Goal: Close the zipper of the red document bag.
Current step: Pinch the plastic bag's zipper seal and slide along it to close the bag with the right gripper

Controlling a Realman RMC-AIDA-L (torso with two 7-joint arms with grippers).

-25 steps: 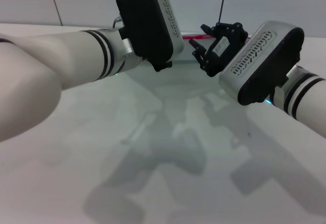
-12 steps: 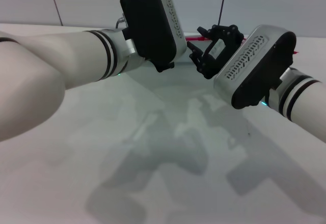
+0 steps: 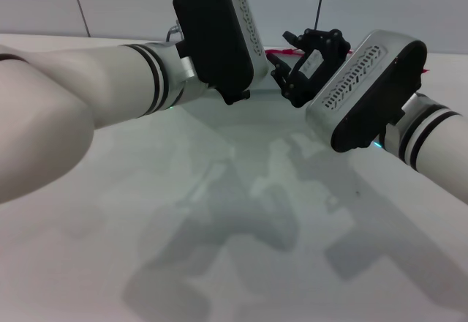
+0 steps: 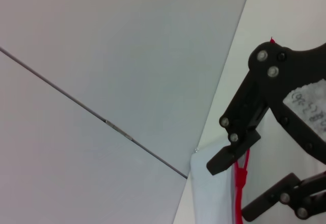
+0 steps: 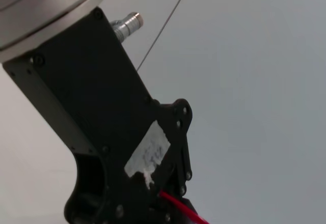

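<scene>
Red zipper [image 4: 237,203] edges the thin bag [image 4: 211,201], which is up above the surface [image 3: 219,227] and looks floppy and slippery. The right end effector [image 4: 236,190] is spread around the zipper, and I think the small pull is the best place to pinch. The left end effector [image 5: 172,211] is right by the strip too, but I cannot tell its grip.

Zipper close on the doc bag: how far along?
Early, from what shows. Both arms are at the far edge: right gripper poised at the zipper, left gripper right by the red strip, though its grip cannot be told. The red document bag is mostly hidden, so how much is closed cannot be seen. The pull along appears to remain.
</scene>
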